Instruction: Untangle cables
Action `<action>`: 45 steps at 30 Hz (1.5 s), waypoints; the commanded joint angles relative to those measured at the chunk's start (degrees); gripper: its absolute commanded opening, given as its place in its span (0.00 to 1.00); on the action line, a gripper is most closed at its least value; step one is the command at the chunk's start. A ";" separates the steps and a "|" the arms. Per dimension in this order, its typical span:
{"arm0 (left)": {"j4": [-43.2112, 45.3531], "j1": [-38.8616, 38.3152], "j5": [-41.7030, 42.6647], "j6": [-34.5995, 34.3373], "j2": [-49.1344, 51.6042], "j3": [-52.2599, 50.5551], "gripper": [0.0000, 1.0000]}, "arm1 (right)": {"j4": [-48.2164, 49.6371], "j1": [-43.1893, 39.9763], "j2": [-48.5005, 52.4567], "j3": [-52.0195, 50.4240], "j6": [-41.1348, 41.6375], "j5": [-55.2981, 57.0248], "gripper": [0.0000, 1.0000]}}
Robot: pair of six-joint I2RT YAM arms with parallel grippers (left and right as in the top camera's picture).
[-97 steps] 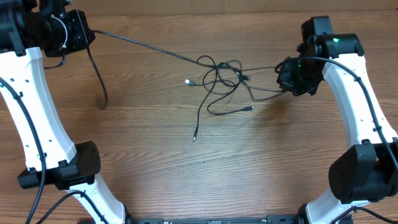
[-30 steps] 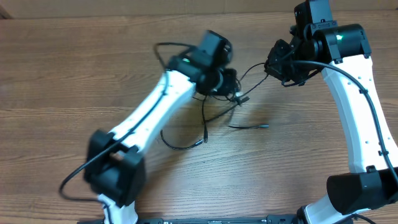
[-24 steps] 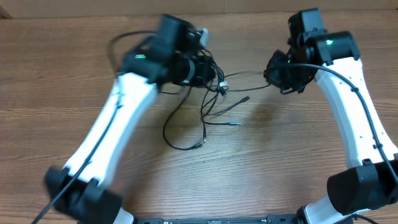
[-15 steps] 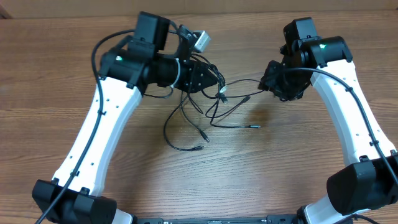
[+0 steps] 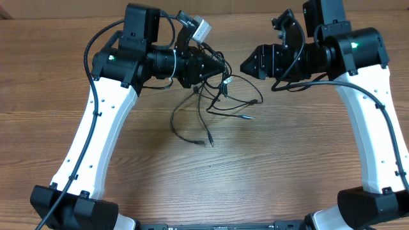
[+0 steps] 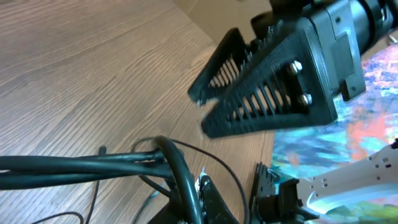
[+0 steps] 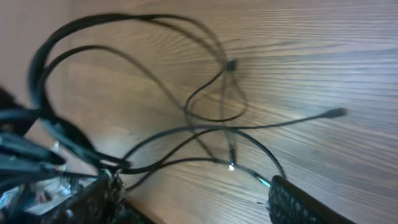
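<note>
The cables [image 5: 217, 102] are thin black cords, bunched at the top and hanging in loose loops down to the wood table [image 5: 192, 137]. My left gripper [image 5: 216, 68] is shut on the top of the bunch, just left of the table's middle at the back. In the left wrist view the cables [image 6: 93, 165] run across the bottom into my left gripper [image 6: 202, 186]. My right gripper [image 5: 250, 64] stands open a short way to the right, facing the left one, with nothing in it. The right wrist view shows the cables [image 7: 211, 124] lying beyond my right gripper [image 7: 189, 186].
Both white arms reach in from the front corners, the left arm [image 5: 96, 134] and the right arm [image 5: 377, 121]. Thicker black arm cables [image 5: 96, 45] loop beside the left wrist. The right gripper's ribbed fingers [image 6: 267, 81] show at the upper right of the left wrist view.
My right gripper has opened, let go of the cable and moved up and left. My left arm has swung in toward the middle with the bunch, now lifted.
</note>
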 commanded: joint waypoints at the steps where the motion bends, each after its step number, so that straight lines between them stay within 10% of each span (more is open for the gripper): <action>1: 1.42 0.22 2.60 -2.62 0.07 0.72 0.04 | 0.33 0.94 -0.66 1.03 -2.47 -2.58 0.70; 18: 8.79 -1.14 -2.05 -24.37 0.17 0.72 0.04 | 4.87 3.56 0.13 0.66 -0.15 -5.66 0.64; 33: 7.96 -1.81 4.44 -25.53 0.15 0.72 0.04 | 6.19 3.45 6.05 -0.87 9.73 3.65 0.20; 45: 9.22 -0.87 6.12 -25.51 0.15 0.72 0.04 | 12.24 3.45 6.05 -1.07 8.24 -9.66 0.35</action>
